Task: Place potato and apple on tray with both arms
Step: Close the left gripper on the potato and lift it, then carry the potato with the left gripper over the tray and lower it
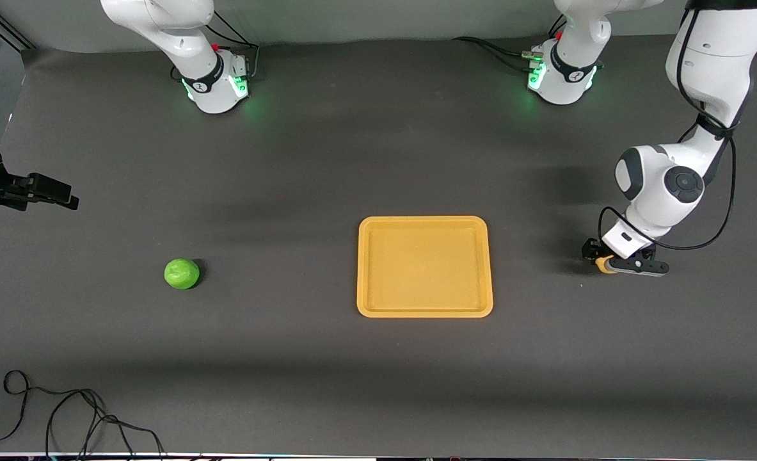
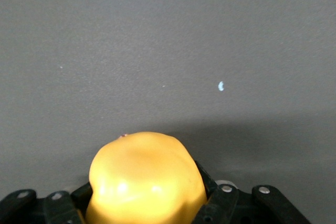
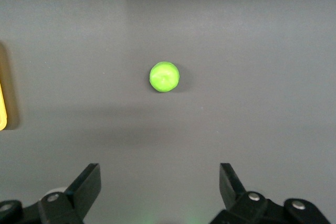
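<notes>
Clamping the potato [image 2: 144,179] between its jaws, the left gripper [image 1: 622,264] sits low at the table [image 1: 352,160] in the middle right of the front view, well apart from the tray [image 1: 424,266] toward the left arm's end. In the left wrist view the potato fills the lower centre, lumpy and glossy yellow, with a black finger pressed in on either flank.

That shine suggests a smooth, hard plastic skin, so it is probably light and stiff but a bit slippery. The grip across its middle bulge looks sound, and a slow lift should keep it from squirting out.

The apple [image 1: 182,273] rests on the table in the lower left of the front view, well apart from the tray toward the right arm's end; in the right wrist view it shows just above centre. It looks round, smooth and light, likely to roll if nudged, so the fingers should close level across its widest girth, coming straight down.

The right gripper [image 3: 160,184] hangs spread wide and empty, above the table at the left edge of the front view, waiting.

The tray lies empty, low-rimmed, at centre.
</notes>
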